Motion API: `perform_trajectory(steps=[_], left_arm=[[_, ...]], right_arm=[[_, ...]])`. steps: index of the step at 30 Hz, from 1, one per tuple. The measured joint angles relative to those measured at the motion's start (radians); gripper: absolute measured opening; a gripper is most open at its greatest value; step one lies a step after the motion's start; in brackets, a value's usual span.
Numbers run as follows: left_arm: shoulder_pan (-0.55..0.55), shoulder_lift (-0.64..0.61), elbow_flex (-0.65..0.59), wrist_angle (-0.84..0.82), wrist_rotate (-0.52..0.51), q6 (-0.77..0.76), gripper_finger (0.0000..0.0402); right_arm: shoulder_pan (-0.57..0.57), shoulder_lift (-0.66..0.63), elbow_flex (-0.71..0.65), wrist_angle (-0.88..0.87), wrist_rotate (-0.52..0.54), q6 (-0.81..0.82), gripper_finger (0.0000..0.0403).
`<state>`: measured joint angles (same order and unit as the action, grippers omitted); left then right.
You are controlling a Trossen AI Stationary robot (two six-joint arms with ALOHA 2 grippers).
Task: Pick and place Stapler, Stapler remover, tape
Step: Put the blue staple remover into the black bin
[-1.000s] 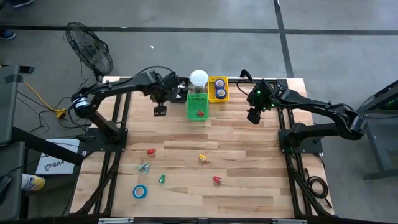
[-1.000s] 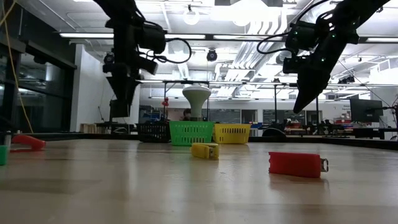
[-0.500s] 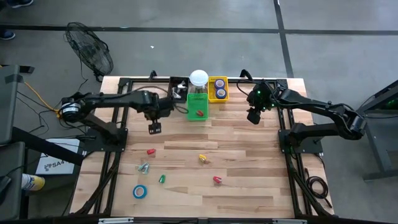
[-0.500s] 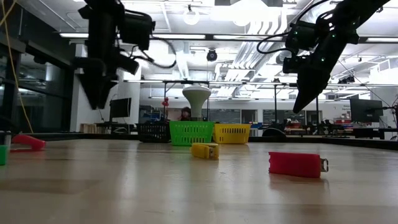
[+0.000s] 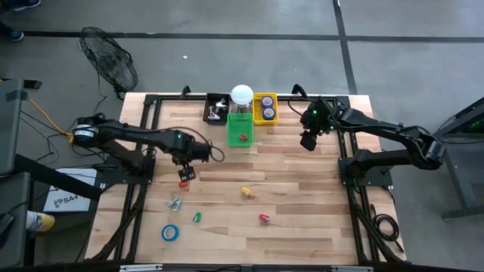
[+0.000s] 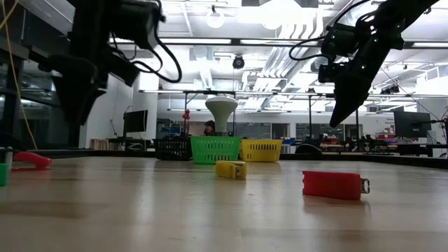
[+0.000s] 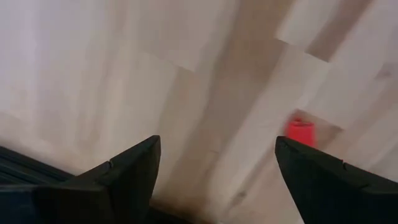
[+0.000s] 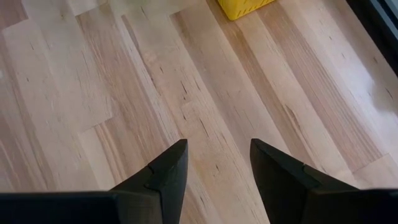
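High view: the left end effector [image 5: 185, 173] hangs over the left half of the wooden surface [image 5: 302, 196], directly beside a small red stapler [image 5: 182, 183], with its fingers spread and nothing between them. The right end effector [image 5: 308, 141] hovers over the far right part of the surface, near the yellow basket [image 5: 265, 108], its fingers parted and empty. Two blue tape rolls [image 5: 267, 106] lie inside the yellow basket (one beside the other). A red item [image 5: 242, 137] lies in the green basket [image 5: 240, 128], and a black basket [image 5: 218, 108] stands to its left. A third blue tape roll [image 5: 170, 232] lies near the front left corner. A yellow stapler [image 5: 246, 193] and a red stapler [image 5: 263, 218] lie mid-surface, well apart.

Low view: the yellow stapler [image 6: 230, 169] and red stapler [image 6: 334, 185] rest flat on the surface. The three baskets stand in a row behind them.

Left wrist view: both fingers [image 7: 121, 177] stand wide apart above bare wood, with the red stapler [image 7: 300, 132] ahead.

Right wrist view: the fingers [image 8: 165, 174] stand apart over bare planks; a corner of the yellow basket [image 8: 242, 7] shows.
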<state>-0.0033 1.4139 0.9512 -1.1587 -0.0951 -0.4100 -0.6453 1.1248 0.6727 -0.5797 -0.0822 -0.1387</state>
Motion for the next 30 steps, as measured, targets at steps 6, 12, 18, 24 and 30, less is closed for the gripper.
perform_trajectory(steps=[6,12,18,24,30], left_arm=[[-0.16,0.0,0.0,0.0,0.028,-0.259,0.0312],[-0.326,0.0,0.0,0.003,0.069,-0.57,0.0312],[-0.476,0.001,0.0,0.01,0.1,-0.858,0.0312],[-0.556,0.012,0.0,0.011,0.141,-1.053,0.0312],[-0.56,0.016,0.0,0.036,0.146,-1.073,0.0312]], right_arm=[[0.0,0.0,0.0,0.0,0.0,0.004,0.0165],[0.0,0.0,0.0,-0.005,0.0,0.008,0.0165],[0.0,0.0,0.0,-0.008,0.0,0.011,0.0165],[0.0,0.0,0.0,-0.008,0.0,0.019,0.0165],[0.0,0.0,0.0,-0.011,0.0,0.019,0.0165]])
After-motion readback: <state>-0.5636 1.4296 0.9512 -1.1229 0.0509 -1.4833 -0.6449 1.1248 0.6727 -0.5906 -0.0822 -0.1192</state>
